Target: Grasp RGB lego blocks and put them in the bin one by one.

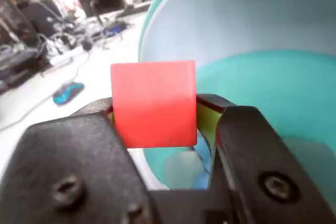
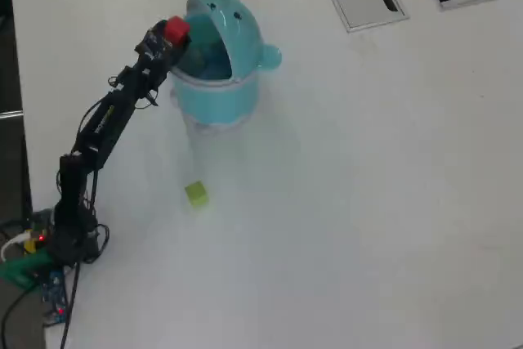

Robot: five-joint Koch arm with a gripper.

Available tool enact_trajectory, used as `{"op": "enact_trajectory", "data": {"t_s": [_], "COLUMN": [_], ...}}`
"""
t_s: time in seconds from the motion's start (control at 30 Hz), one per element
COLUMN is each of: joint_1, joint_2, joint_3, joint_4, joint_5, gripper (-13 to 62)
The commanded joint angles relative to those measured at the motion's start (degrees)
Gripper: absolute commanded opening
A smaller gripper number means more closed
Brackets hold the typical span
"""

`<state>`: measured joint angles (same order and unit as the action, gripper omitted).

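Release looked close: the black two-jaw gripper [image 1: 157, 109] pinched the small red cube [image 1: 153, 103] at the rim of the round teal plastic bin [image 2: 214, 97]; nudging further over the opening before letting go seemed wise, while the yellow-green cube [image 2: 196, 194] waited on the table

The red block [image 1: 153, 103] between my jaws looks like smooth matt plastic, and my gripper [image 1: 157, 129] is dark matt plastic with screw heads set in it. At the upper right of the wrist view, the bin [image 1: 273, 82] is smooth teal plastic with a soft sheen. In the overhead view the table [image 2: 368, 202] is plain matt white, the yellow-green block [image 2: 196, 194] on it smooth plastic.
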<state>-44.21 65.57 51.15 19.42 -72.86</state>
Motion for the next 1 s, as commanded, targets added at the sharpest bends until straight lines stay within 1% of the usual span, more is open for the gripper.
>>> {"op": "enact_trajectory", "data": {"t_s": [0.0,0.03,0.07,0.13,0.17,0.33,0.4,0.63,0.73,0.8,0.97], "joint_1": [0.0,0.2,0.3,0.4,0.7,1.3,2.5,5.8,8.3,10.3,15.2], "joint_2": [1.3,1.2,0.9,0.9,0.9,2.9,5.1,13.2,18.1,21.4,28.0], "joint_3": [-6.9,-6.7,-6.7,-6.5,-6.2,-5.9,-4.7,1.6,7.0,11.1,20.4], "joint_4": [-5.3,-5.2,-4.6,-4.3,-4.0,0.4,3.0,9.8,11.9,13.9,16.3], "joint_5": [-4.7,-7.6,-14.1,-15.4,-19.2,-20.1,-20.1,-20.0,-19.9,-19.9,-20.1], "gripper": [16.2,18.0,22.6,23.9,26.9,27.1,28.5,28.6,28.8,31.4,32.6]}}
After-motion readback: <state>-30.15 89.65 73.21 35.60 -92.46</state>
